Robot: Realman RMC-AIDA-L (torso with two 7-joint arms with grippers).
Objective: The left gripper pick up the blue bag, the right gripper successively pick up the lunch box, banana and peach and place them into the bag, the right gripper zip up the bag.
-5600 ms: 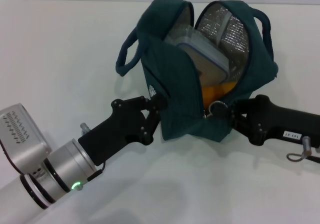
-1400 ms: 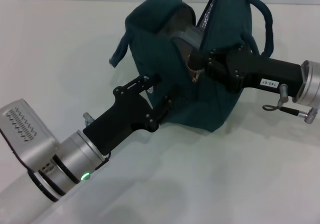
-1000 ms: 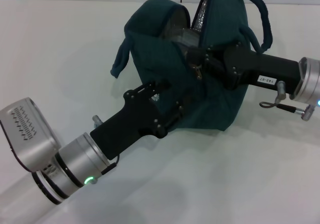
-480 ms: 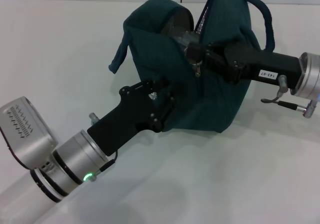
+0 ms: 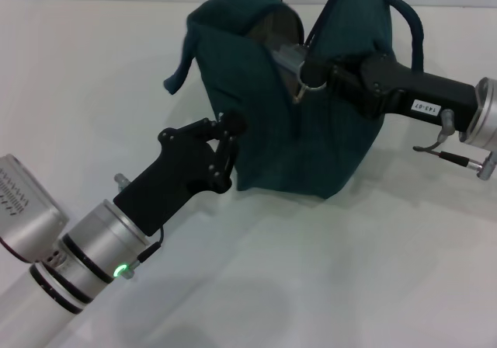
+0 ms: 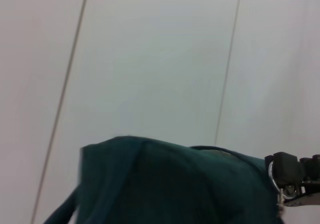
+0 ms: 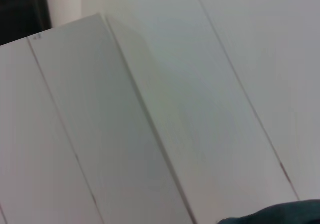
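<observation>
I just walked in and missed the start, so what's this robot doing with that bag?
It is zipping up the blue bag on the white table. The right gripper is pinched on the ring pull near the top of the opening, which is mostly closed, with a bit of the lunch box showing in the gap. The left gripper is at the bag's left side, steadying it.

Pale panelled wall (image 7: 165, 109); blue bag (image 7: 270, 216) fabric at edge.
</observation>
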